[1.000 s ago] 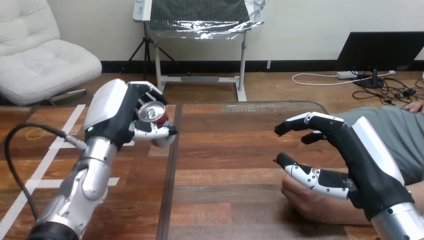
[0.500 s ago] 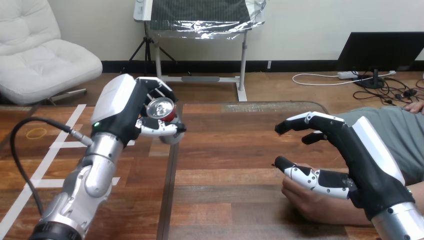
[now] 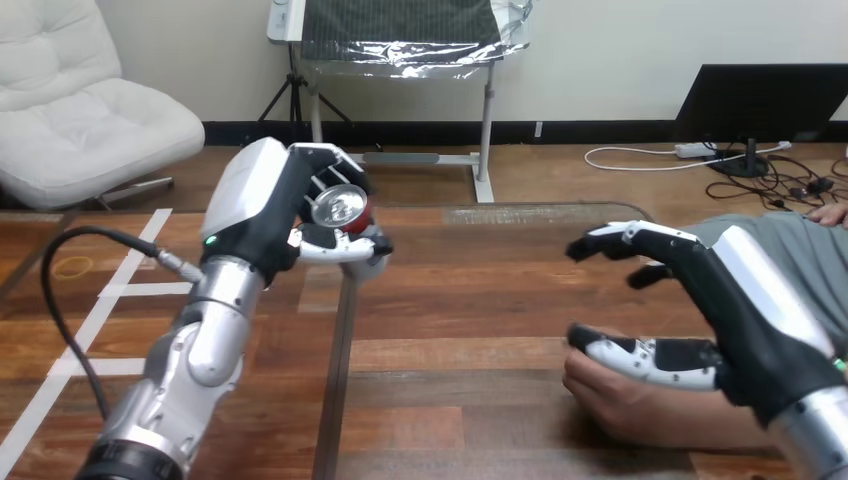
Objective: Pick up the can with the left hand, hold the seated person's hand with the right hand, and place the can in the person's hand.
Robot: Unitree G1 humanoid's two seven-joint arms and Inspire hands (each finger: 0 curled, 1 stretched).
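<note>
Left robot hand [image 3: 275,215]: fingers and thumb wrapped round the can [image 3: 338,205], carried clear above the worktop [image 3: 470,300], silver end toward the camera. Right robot hand [image 3: 720,320]: fingers spread, gripping nothing, arched just over the person's hand [image 3: 610,395], which rests on the worktop. Step: can lifted; holding the person's hand looks unfinished. Next: close the right fingers round that hand, then bring the can across.

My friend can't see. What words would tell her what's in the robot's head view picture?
The robot's left hand holds a can up above the wooden table, fingers curled round it. At the right, its right hand is open over the person's hand, which lies on the table.
</note>
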